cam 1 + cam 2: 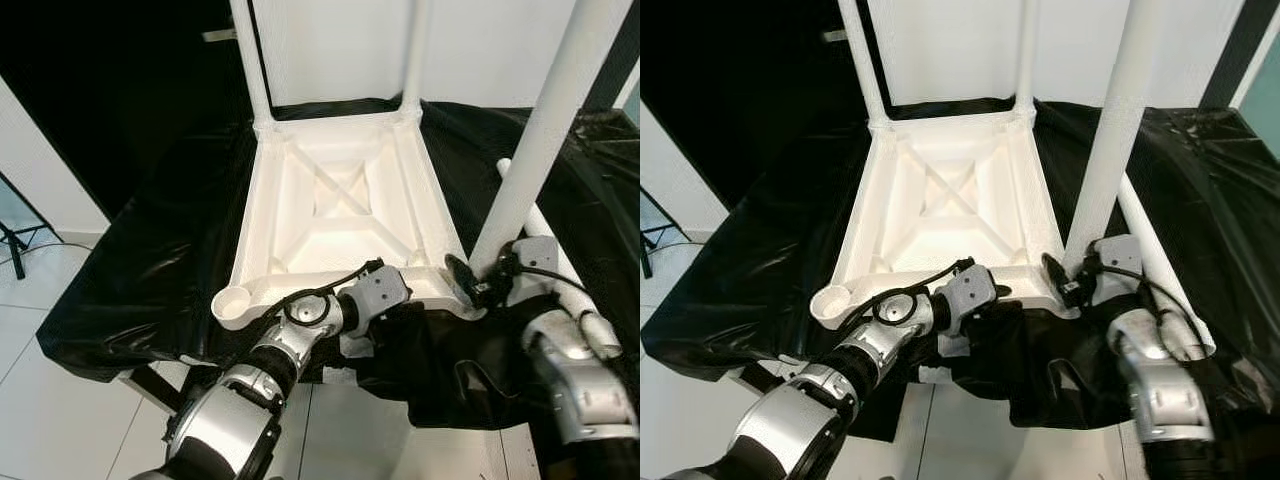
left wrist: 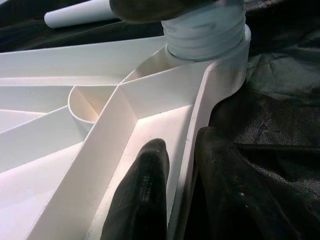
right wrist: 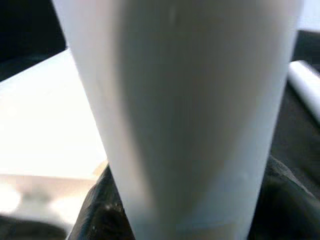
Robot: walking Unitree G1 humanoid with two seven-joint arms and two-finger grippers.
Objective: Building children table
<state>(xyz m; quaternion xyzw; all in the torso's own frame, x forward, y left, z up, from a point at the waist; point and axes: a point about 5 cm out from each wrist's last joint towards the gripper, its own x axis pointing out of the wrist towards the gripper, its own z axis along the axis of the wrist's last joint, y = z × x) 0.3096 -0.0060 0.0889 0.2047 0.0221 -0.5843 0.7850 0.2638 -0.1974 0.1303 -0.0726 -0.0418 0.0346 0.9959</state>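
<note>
A white plastic children's table top [image 1: 340,205] lies upside down on a black sheet. Two white legs [image 1: 250,60] [image 1: 415,50] stand in its far corners. A third leg [image 1: 540,130] stands tilted in the near right corner socket, and my right gripper [image 1: 483,272] is shut around its base; the right wrist view shows this leg [image 3: 185,100] close up between the black fingers [image 3: 100,210]. My left gripper [image 2: 182,141] is shut on the table's near rim, one finger inside and one outside. The near left socket [image 1: 235,300] is empty.
A loose white leg [image 1: 541,222] lies on the black sheet [image 1: 150,250] to the right of the table top. The sheet drapes over the front edge above a white tiled floor [image 1: 60,400]. A dark stand foot [image 1: 15,245] is at far left.
</note>
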